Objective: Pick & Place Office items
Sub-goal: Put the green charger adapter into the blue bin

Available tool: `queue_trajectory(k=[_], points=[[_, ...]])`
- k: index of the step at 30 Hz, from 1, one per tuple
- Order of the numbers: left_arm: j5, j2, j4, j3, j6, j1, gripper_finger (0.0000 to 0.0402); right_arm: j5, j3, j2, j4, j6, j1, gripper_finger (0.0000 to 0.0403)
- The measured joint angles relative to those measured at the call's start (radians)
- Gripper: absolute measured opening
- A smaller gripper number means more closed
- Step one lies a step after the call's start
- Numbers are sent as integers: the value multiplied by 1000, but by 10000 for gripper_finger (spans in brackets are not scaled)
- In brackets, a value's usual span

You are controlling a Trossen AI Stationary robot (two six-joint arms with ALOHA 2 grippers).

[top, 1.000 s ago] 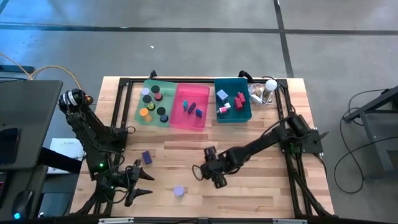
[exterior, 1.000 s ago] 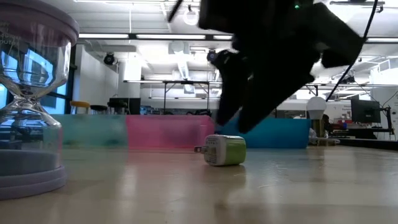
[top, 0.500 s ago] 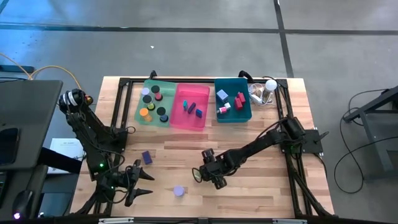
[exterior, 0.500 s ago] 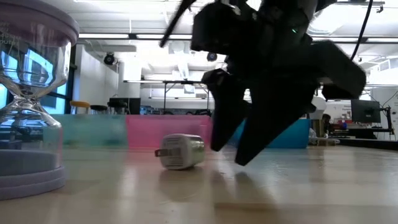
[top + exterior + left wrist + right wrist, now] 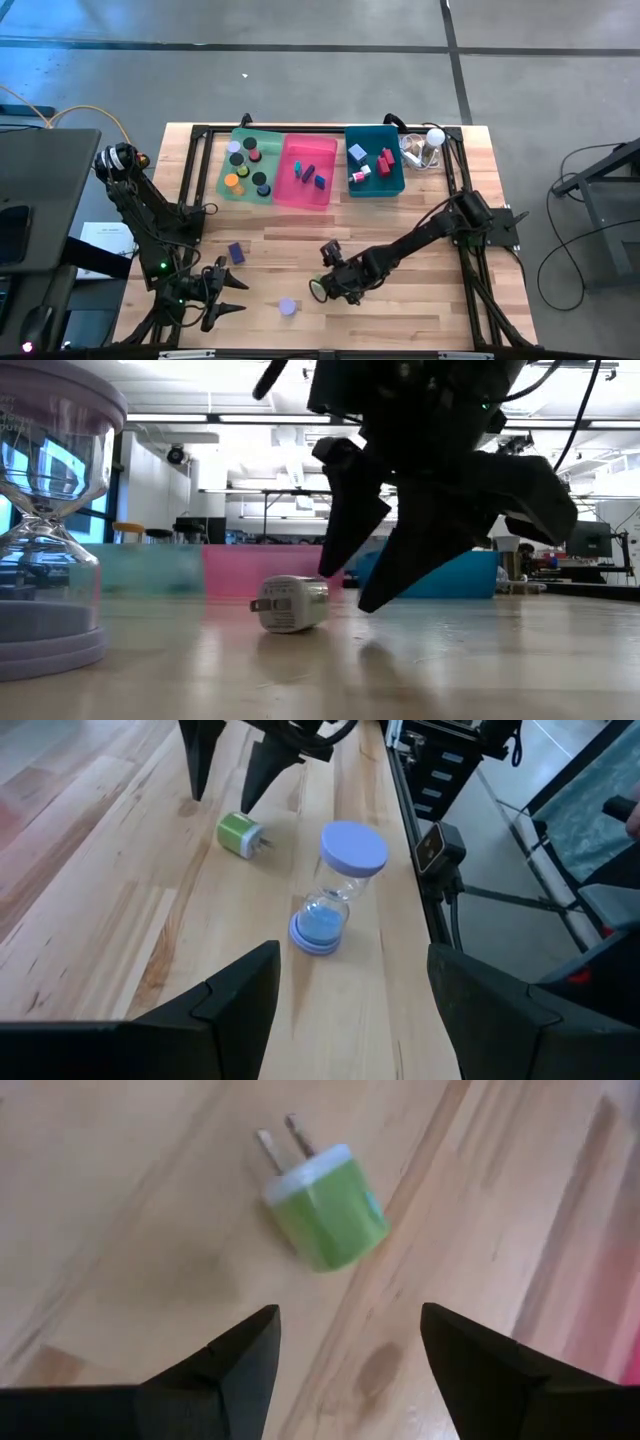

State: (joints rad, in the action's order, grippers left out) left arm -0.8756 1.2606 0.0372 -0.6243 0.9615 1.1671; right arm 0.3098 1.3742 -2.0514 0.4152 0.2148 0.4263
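Right gripper (image 5: 345,1342), fingers spread and empty, hovers just above a green plug adapter (image 5: 326,1205) lying on the table's (image 5: 420,300) near middle; left gripper (image 5: 228,296) waits open at near left

The plug adapter (image 5: 317,290) lies just right of the hourglass (image 5: 288,307), bins (image 5: 305,196) well behind.
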Motion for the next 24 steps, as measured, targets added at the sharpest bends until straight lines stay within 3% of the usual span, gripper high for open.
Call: queue_trajectory(k=[8,18,24], points=[[-23,0,0,0,-5,0,246,38,36,2,3,111,21,231],[-38,0,1,0,-5,0,246,5,43,2,-97,308,19,231],[-43,0,1,0,-5,0,246,0,42,-21,-120,314,19,231]])
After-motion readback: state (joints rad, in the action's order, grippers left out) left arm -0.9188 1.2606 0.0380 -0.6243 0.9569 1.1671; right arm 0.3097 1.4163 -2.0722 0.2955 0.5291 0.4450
